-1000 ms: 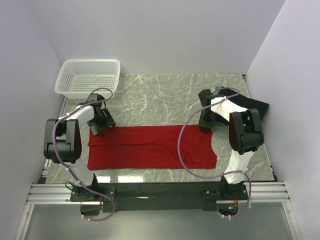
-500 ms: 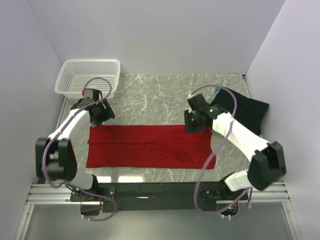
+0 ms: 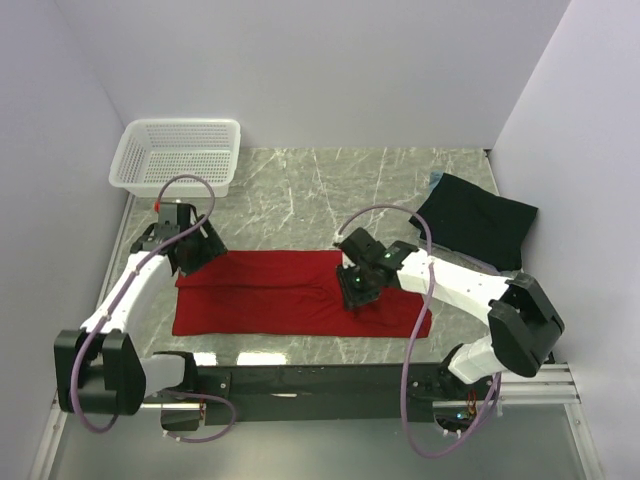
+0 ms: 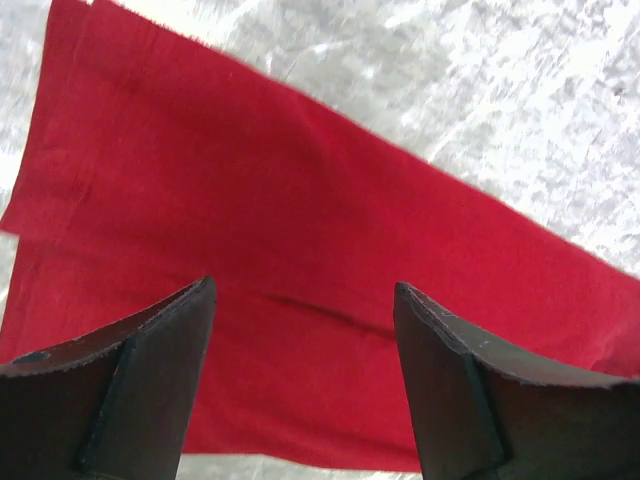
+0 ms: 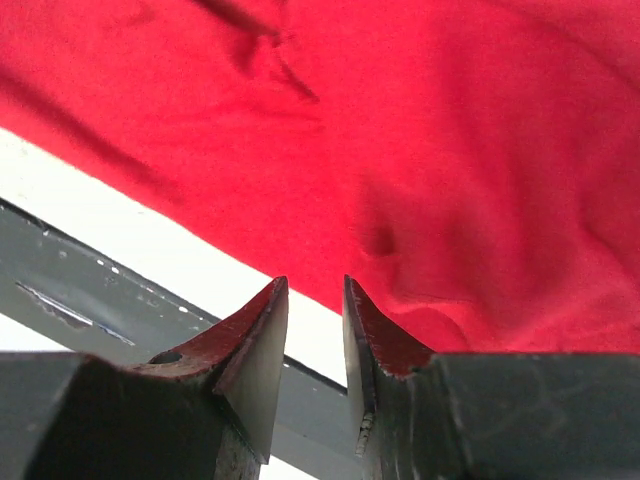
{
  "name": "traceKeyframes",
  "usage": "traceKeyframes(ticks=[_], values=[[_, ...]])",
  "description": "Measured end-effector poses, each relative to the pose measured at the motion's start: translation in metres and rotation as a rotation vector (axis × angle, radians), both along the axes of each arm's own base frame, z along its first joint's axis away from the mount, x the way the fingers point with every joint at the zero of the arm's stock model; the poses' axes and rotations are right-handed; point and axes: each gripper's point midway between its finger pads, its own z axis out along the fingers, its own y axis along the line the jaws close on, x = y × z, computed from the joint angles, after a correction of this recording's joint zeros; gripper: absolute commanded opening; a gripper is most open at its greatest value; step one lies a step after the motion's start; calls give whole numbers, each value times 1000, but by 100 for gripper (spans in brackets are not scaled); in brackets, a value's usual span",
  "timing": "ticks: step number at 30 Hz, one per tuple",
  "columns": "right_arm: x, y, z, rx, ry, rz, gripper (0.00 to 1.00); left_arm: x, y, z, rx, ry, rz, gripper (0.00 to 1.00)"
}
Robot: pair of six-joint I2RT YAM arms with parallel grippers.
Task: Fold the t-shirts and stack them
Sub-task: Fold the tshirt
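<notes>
A bright red t-shirt [image 3: 290,295] lies folded in a long strip across the table, and fills the left wrist view [image 4: 300,220] and the right wrist view [image 5: 450,150]. My left gripper [image 3: 186,250] hovers over its far left corner, jaws wide open and empty [image 4: 305,300]. My right gripper [image 3: 358,285] is over the strip right of its middle, jaws a narrow gap apart with nothing between them [image 5: 315,282]. A black t-shirt [image 3: 478,218] lies at the back right, with a light blue edge [image 3: 433,180] showing at its far left corner.
A white mesh basket [image 3: 180,155] stands at the back left corner. The metal rail [image 3: 320,380] with the arm bases runs along the near edge. Walls close in the left, back and right. The marble table [image 3: 310,200] shows bare behind the red shirt.
My right gripper has swung from the red shirt's far right corner leftward and nearer, to the strip's middle. My left gripper stays near the far left corner. The shirt has hardly moved.
</notes>
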Motion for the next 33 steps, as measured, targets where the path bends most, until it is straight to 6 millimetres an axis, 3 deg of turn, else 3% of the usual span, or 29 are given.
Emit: traceKeyframes(ticks=[5, 16, 19, 21, 24, 26, 30, 33], values=[[-7, 8, -9, -35, -11, 38, 36, -12, 0, 6, -9, -26, 10, 78], [2, -10, -41, -185, -22, -20, 41, -29, -1, 1, -25, -11, 20, 77], [4, -11, -47, -203, -23, -23, 36, -29, -1, 2, -26, -15, 21, 78], [4, -12, -52, -219, -18, -22, 23, -29, -1, 2, -25, -16, 21, 77], [6, -11, -51, -226, -21, -24, 8, -29, -1, 2, -25, -16, 21, 78], [6, -11, -49, -229, -17, -21, 4, -29, -1, 2, -25, -16, 21, 78], [3, -9, -37, -231, 11, -7, 4, -28, -1, 2, -26, -17, 21, 77], [4, -3, -17, -190, 27, 6, 6, -28, -1, 2, -26, -19, 21, 77]])
